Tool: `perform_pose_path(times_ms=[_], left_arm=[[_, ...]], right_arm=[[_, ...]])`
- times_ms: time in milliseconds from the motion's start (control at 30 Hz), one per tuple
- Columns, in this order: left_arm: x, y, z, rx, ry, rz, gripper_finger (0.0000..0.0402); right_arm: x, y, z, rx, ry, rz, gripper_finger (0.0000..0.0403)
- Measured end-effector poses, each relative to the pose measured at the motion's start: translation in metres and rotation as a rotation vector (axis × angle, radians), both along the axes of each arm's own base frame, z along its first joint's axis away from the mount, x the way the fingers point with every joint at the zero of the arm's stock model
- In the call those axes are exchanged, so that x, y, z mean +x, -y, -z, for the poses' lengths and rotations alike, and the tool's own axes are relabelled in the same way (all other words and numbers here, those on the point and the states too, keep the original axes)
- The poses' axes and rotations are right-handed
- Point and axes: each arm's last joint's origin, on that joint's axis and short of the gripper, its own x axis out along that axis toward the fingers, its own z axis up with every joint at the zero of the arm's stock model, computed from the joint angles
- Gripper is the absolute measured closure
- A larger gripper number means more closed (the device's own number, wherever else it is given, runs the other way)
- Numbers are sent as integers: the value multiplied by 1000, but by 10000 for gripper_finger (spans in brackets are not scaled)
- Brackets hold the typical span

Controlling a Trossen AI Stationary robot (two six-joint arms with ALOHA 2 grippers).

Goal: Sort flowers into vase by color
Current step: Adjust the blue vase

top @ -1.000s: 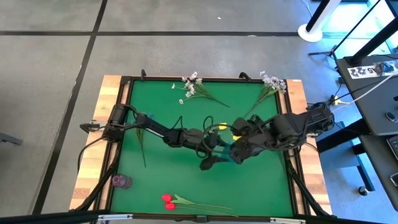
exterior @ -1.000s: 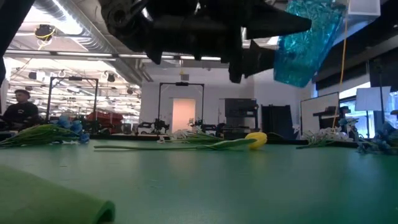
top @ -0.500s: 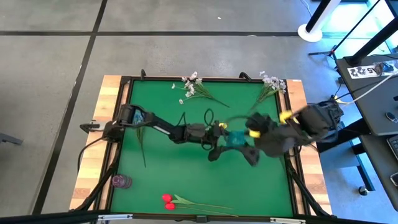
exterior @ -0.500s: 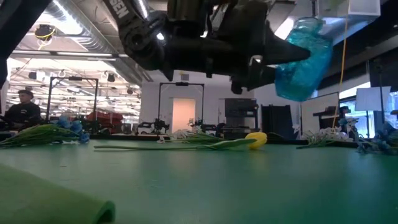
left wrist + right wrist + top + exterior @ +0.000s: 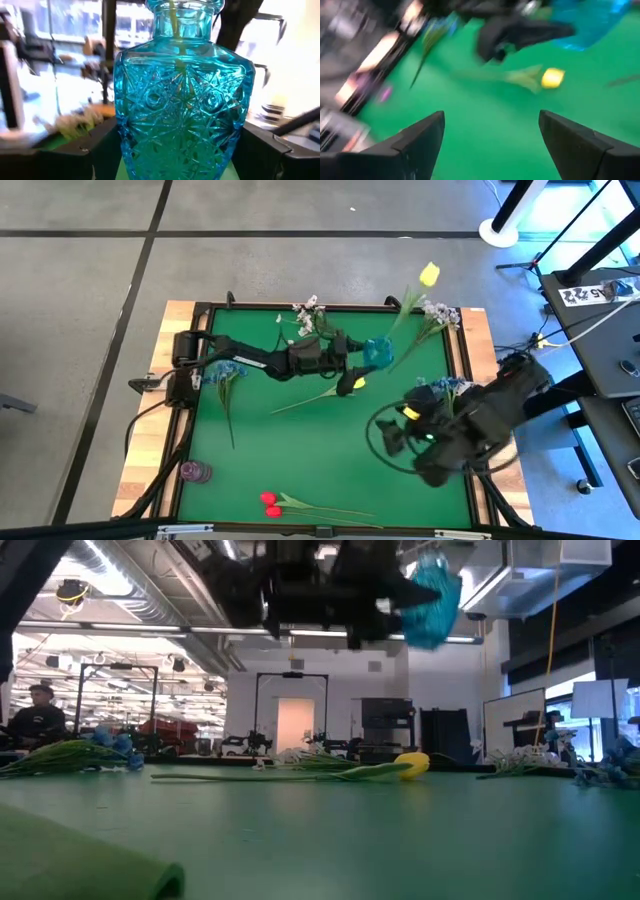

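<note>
While our left tool [image 5: 368, 356] grips the blue cut-glass vase [image 5: 377, 352] by its sides, lifted clear of the green table [image 5: 300, 450] near its far edge with one yellow tulip [image 5: 429, 275] already leaning out of its neck, our right tool [image 5: 490, 137] hangs empty with its jaws wide apart over the near right part of the table. The second yellow tulip [image 5: 357, 383] lies loose just beside the vase, so we judge it the next one to fetch. We should keep the vase upright and steady, pinch the stem low, and thread it slowly through the narrow neck.
</note>
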Motion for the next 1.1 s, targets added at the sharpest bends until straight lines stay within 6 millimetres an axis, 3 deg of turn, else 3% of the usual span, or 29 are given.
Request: perform_pose_path(times_ms=[167, 433, 600, 767, 933, 1100], left_arm=[[-13, 5, -36, 97, 56, -98, 109], [-31, 0, -70, 175, 76, -272, 109], [-34, -1, -75, 175, 66, -292, 109], [-35, -4, -75, 171, 57, -307, 109], [-36, -10, -75, 162, 62, -321, 109], [-36, -10, -77, 160, 72, -321, 109]], right_arm=[[20, 25, 33, -236, 52, 191, 78], [41, 80, 24, -533, 49, 325, 78], [47, 103, 14, -615, 15, 371, 70], [56, 123, 7, -506, -70, 336, 28], [72, 124, -6, -563, -127, 130, 5], [72, 139, -20, -554, -87, 185, 9]])
